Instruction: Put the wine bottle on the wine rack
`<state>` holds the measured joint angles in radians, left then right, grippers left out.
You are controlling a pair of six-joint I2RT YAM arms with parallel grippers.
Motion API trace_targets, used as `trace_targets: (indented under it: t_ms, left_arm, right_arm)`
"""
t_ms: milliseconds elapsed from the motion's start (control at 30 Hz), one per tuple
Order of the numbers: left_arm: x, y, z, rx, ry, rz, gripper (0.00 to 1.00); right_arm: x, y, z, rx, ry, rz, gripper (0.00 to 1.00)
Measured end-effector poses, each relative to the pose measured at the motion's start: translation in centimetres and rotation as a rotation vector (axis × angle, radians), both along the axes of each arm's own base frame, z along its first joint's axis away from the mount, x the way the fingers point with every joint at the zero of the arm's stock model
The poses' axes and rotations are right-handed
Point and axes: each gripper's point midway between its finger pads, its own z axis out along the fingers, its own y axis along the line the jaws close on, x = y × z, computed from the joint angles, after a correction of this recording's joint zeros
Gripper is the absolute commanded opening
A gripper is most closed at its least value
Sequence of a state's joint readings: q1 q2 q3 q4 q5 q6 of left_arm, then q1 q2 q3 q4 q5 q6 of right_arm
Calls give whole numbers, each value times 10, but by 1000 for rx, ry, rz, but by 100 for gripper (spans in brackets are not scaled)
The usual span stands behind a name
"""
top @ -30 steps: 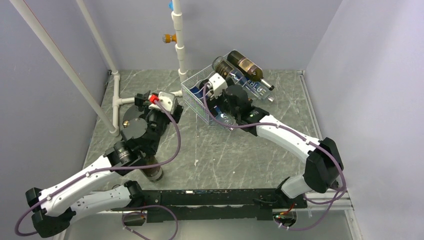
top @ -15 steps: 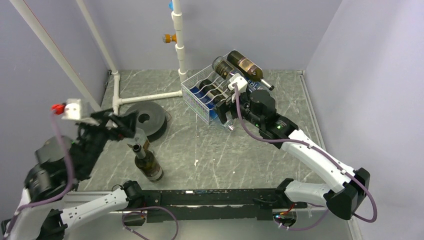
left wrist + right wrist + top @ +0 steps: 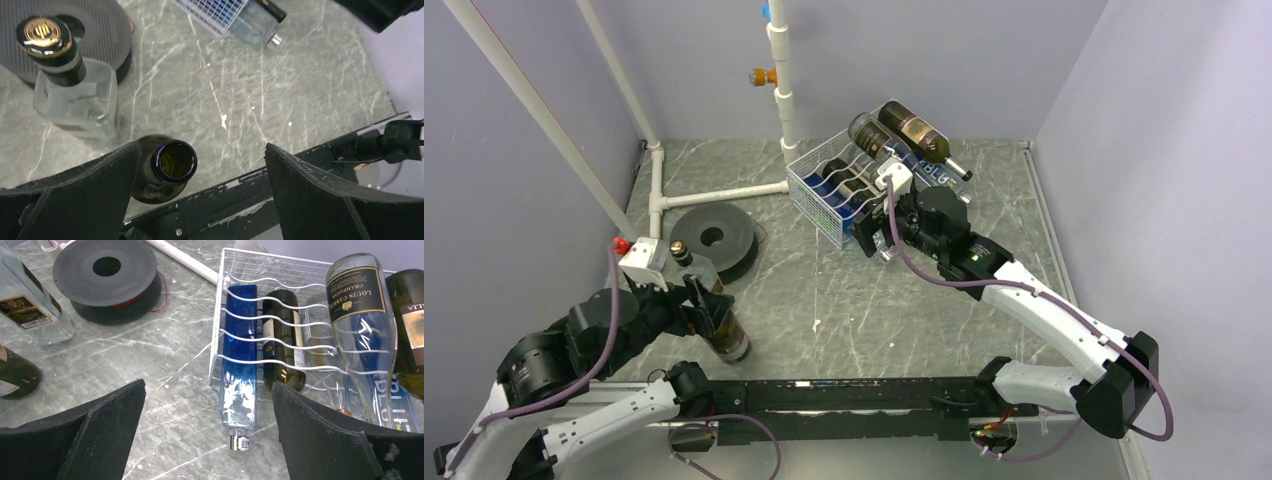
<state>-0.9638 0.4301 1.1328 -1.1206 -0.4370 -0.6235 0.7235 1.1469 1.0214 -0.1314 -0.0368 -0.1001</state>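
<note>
Wine bottle (image 3: pixel 174 162) stands upright between the spread left fingers (image 3: pixel 85 190).

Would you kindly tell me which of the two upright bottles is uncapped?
The dark green bottle, its mouth open; the clear bottle beside it has a black, gold-topped cap.

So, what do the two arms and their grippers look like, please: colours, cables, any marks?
The left arm and the right arm have white links and black joints; a purple cable runs along each. The left gripper and the right gripper have broad, matte black, wedge-shaped fingers. A white camera block sits at each wrist.
</note>
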Motion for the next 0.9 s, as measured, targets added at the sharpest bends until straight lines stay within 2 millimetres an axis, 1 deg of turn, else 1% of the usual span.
trace_targets:
  t_ms: [167,267,367,500,600,700,733,767,800,867,900]
  left_arm:
    - [2,3,-20,62,80,46,99]
    - [6,4,-30,107,117,83,86]
    - [8,1,-41,147,143,86,80]
    - [12,-3,-52,203,173,88,69]
    - [15,-3,-56,239,188,105,53]
    - [16,-1,-59,265,195,120,34]
    - [17,-1,-59,263,195,122,26]
    - [18,1,-59,285,185,123,22]
    - [20,3,-59,301,175,126,16]
    - [21,0,-58,300,172,115,7]
    - [22,-2,-57,303,170,107,0]
  right_arm:
    - [-4,-4,3,11,-14,-2,100]
    - [-9,-8,9,26,-31,-2,100]
    - [-11,-10,16,45,-52,-1,100]
    - [-11,-10,17,48,-56,-1,100]
    - [-10,-9,14,45,-52,-1,100]
    - [-10,-9,13,42,-49,-1,100]
    - [-10,-9,13,42,-49,-1,100]
    - [-10,-9,13,42,-49,-1,100]
    - [-10,-9,13,42,-49,-2,100]
    - [-10,-10,12,39,-47,-5,100]
    - [-10,-11,11,36,-45,-8,100]
